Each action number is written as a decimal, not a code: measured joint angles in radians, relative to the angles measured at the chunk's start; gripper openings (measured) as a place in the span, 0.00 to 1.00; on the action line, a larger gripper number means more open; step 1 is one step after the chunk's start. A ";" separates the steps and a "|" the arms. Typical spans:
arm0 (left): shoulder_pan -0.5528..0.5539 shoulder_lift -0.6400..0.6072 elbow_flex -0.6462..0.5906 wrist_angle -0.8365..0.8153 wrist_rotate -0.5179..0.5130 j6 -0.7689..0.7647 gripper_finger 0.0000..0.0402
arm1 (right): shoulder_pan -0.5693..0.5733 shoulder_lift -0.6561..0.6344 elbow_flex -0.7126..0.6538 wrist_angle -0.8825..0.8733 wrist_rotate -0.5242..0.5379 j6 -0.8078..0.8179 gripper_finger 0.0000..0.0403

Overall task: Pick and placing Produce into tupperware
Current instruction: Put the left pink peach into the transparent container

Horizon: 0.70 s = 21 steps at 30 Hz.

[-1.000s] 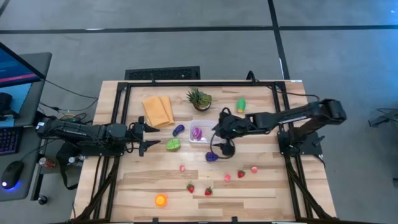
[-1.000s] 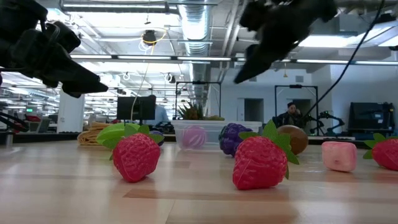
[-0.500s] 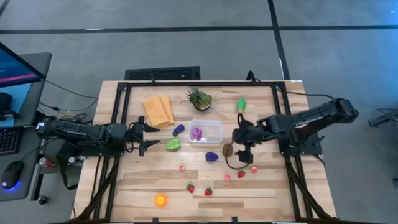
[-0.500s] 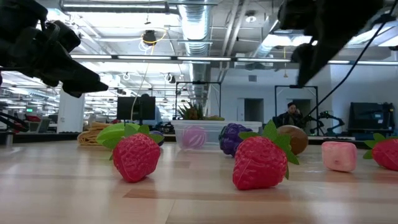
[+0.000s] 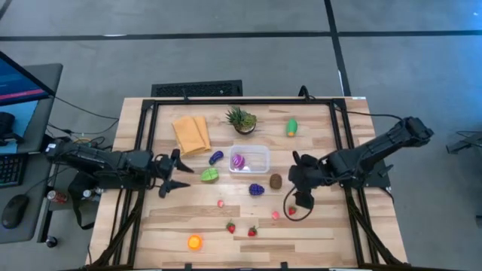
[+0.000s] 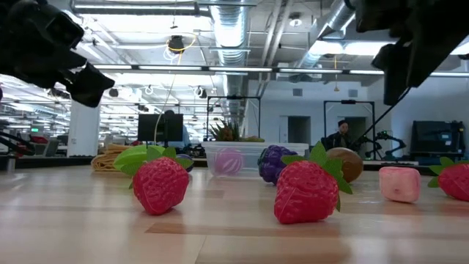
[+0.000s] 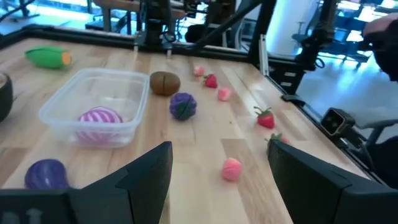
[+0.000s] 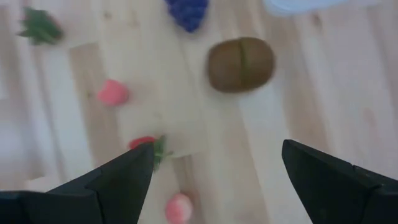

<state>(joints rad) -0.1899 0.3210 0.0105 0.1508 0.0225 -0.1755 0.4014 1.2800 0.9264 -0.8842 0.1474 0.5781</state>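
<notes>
While the right gripper (image 5: 300, 200) hovers with fingers apart, the brown kiwi (image 5: 276, 181) lies just beside it.

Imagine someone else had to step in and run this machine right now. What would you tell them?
Left gripper: open, empty, waiting at the table's left side.
Right gripper: open, empty, above the strawberries right of centre.
Done: one pink-striped piece lies in the tupperware.
Left: purple grapes, brown kiwi, green leafy piece, purple eggplant, corn, orange, strawberries.
</notes>
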 joint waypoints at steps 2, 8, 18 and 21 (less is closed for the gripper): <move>-0.033 0.009 0.000 0.001 -0.050 0.009 0.64 | 0.022 0.000 0.000 -0.035 0.054 0.036 0.86; -0.134 0.081 0.000 0.022 -0.209 0.013 0.64 | 0.096 0.000 0.000 -0.090 0.240 0.134 0.86; -0.237 0.346 0.038 0.255 -0.274 0.112 0.64 | 0.202 0.000 0.000 -0.077 0.467 0.208 0.86; -0.250 0.457 0.055 0.323 -0.293 0.123 0.64 | 0.223 0.000 0.000 -0.076 0.520 0.226 0.86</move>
<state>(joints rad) -0.4396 0.7778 0.0658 0.4740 -0.2709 -0.0528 0.6241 1.2804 0.9260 -0.9607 0.6679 0.8037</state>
